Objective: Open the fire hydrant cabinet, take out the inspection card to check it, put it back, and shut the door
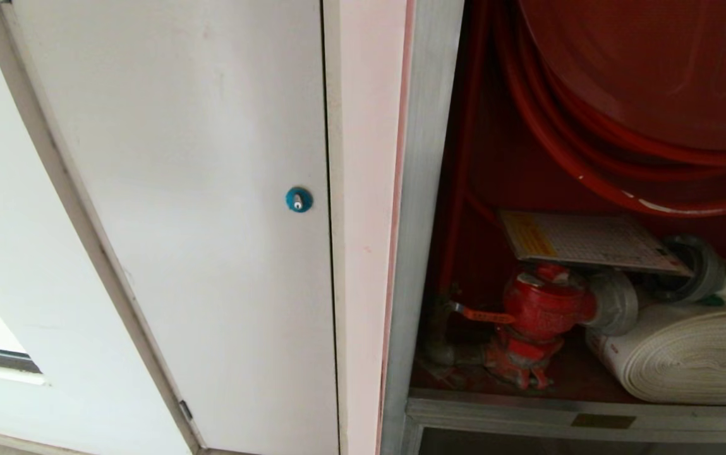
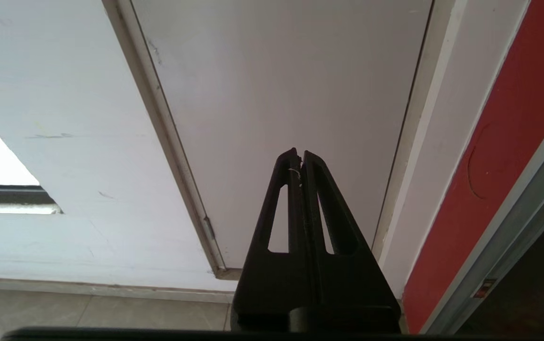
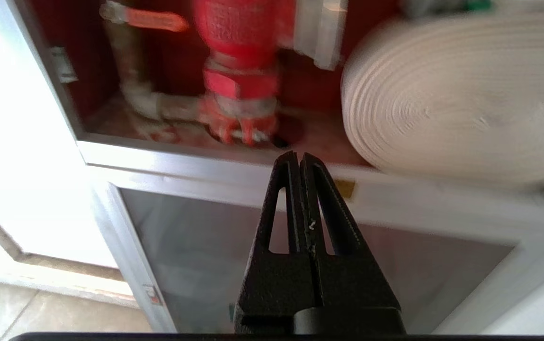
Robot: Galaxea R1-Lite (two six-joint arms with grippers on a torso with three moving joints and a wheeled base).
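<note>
The fire hydrant cabinet (image 1: 423,221) stands open in the head view, its red interior showing behind the silver frame. The inspection card (image 1: 590,243), a white grid sheet with a yellow band, lies tilted on top of the red hydrant valve (image 1: 543,309). The white door is in view. Neither arm appears in the head view. My right gripper (image 3: 298,155) is shut and empty, hanging low in front of the cabinet's bottom rail (image 3: 196,166), below the valve (image 3: 243,71). My left gripper (image 2: 300,154) is shut and empty too, facing the white door (image 2: 276,94) to the left of the cabinet.
A white rolled hose (image 1: 691,354) lies right of the valve, with a red hose reel (image 1: 653,63) above it. A lower glass panel (image 3: 253,260) sits under the rail. The plain white door has a blue round lock (image 1: 299,200). Tiled floor (image 2: 63,312) lies below.
</note>
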